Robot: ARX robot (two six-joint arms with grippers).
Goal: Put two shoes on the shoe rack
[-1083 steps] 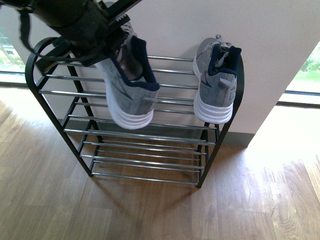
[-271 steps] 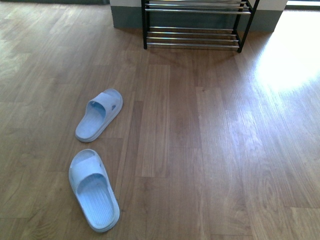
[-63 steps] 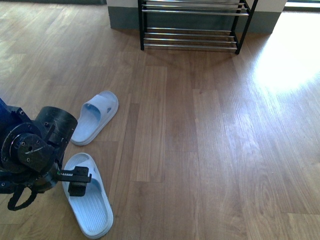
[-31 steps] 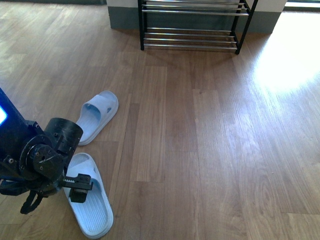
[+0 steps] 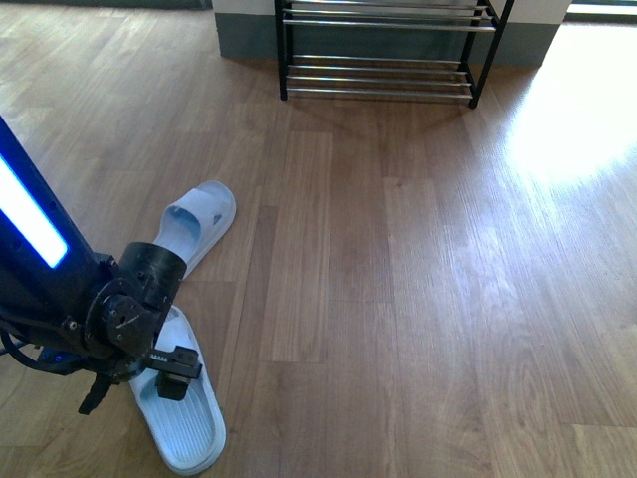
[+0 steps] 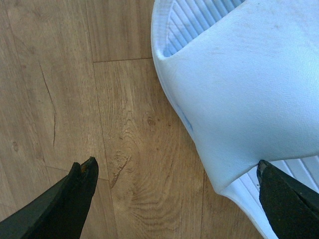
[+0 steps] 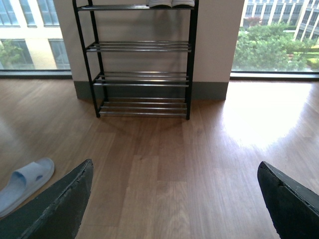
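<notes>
Two pale blue slide sandals lie on the wood floor at the left of the front view, the near sandal and the far sandal. My left gripper hangs open just over the near sandal. In the left wrist view its strap fills the upper right. One fingertip is over bare floor and the other is at the strap's edge over the ridged footbed. The shoe rack stands at the far wall. My right gripper is open and empty above the floor, facing the rack. It is out of the front view.
The right wrist view shows the far sandal at the left and the pale soles of other shoes on the rack's top tier. Windows flank the wall behind the rack. Bright sunlight falls on the floor to the right.
My left arm has swung further into the front view and its gripper has moved down and right over the near sandal. The sandals have not moved.
</notes>
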